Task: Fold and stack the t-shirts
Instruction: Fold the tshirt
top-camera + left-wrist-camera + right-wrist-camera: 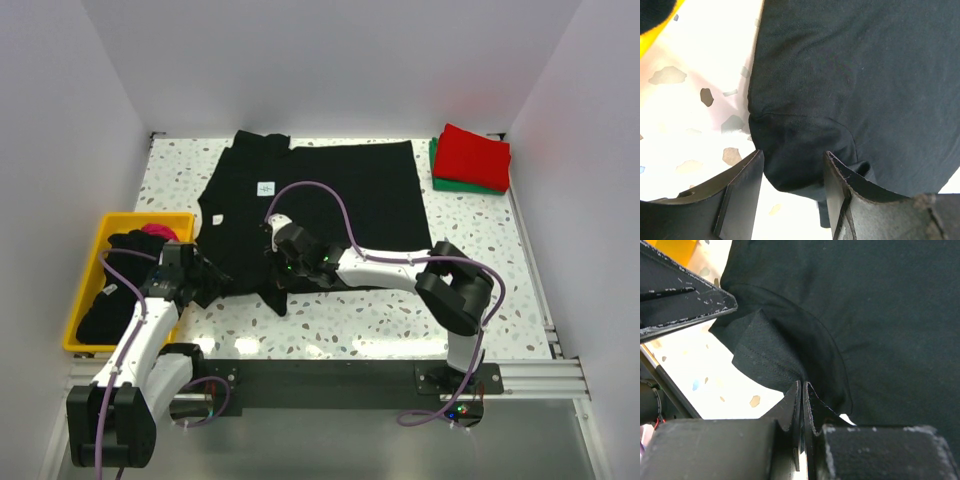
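**A:** What's on your far left?

**B:** A yellow bin (125, 220) at the table's (400, 320) left edge. Black cloth (108, 295) is heaped in it, and a pink shirt (158, 232) shows at its far end.

**A:** And your left gripper?

**B:** My left gripper (792, 165) is just beside the bin with its jaws half open. A sleeve of the black t-shirt (340, 190) lies between the fingers, and I grip nothing.

**A:** Where's that shirt?

**B:** It is spread flat across the middle of the table, with its white label (265, 187) facing up on the left part.

**A:** Your right gripper?

**B:** My right gripper (802, 387) is at the shirt's near edge, close to the left one. Its jaws are pressed together on a thin edge of cloth by the sleeve.

**A:** Far right?

**B:** A folded red shirt (475, 155) lies on a folded green shirt (450, 184), just beside the black one's far right corner.
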Motion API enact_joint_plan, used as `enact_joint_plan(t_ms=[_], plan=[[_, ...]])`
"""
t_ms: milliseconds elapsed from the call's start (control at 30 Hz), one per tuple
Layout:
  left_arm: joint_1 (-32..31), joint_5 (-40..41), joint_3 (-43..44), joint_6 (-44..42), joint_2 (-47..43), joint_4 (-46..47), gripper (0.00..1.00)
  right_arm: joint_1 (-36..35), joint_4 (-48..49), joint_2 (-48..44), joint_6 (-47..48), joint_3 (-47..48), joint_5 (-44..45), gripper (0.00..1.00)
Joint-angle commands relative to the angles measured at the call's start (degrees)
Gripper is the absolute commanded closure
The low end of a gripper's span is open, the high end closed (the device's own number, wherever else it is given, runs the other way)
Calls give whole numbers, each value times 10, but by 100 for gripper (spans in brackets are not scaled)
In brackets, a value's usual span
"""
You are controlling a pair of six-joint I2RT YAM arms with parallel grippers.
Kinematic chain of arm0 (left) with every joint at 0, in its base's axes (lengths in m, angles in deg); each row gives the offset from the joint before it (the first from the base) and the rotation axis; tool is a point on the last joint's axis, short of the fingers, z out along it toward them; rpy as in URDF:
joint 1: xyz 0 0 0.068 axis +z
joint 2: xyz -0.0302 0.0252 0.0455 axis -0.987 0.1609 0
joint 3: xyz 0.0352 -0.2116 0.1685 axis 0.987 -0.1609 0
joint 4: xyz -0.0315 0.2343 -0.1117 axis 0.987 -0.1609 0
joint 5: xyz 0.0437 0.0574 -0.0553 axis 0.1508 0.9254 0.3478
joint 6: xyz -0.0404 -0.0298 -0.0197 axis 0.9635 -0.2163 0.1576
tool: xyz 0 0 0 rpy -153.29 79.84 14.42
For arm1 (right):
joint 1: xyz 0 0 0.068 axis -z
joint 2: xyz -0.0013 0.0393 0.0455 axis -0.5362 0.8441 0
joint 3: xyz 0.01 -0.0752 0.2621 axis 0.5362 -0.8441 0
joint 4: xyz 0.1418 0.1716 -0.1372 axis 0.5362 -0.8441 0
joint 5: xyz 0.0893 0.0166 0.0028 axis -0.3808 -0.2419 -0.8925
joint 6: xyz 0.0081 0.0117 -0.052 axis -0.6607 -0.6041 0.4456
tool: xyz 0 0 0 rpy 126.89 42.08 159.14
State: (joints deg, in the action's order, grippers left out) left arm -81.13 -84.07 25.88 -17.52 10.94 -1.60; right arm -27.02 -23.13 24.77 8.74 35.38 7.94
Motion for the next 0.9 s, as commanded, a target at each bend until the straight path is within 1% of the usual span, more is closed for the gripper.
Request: enact_joint_plan(t_ms=[0, 233, 333, 467, 533, 700, 800, 867], plan=[[3, -8, -3, 7, -2, -4, 44, 5, 29, -32, -7, -2, 6, 100], [3, -16, -13, 13, -1, 3, 44, 6, 29, -28, -9, 2, 4, 100], [3, -29, -18, 10, -2, 11, 41, 9, 28, -27, -9, 4, 6, 100], [3, -42, -20, 8, -13, 21, 33, 12, 29, -26, -10, 4, 4, 100], [3, -49, -23, 3, -17, 30, 32, 13, 30, -25, -10, 5, 3, 100], [3, -53, -29, 0, -17, 46, 35, 14, 31, -25, -11, 5, 0, 100], [3, -60, -33, 2, -11, 62, 40, 14, 30, -29, -12, 2, -4, 100], [3, -64, -33, 3, -4, 72, 47, 13, 30, -28, -13, -1, -6, 100]])
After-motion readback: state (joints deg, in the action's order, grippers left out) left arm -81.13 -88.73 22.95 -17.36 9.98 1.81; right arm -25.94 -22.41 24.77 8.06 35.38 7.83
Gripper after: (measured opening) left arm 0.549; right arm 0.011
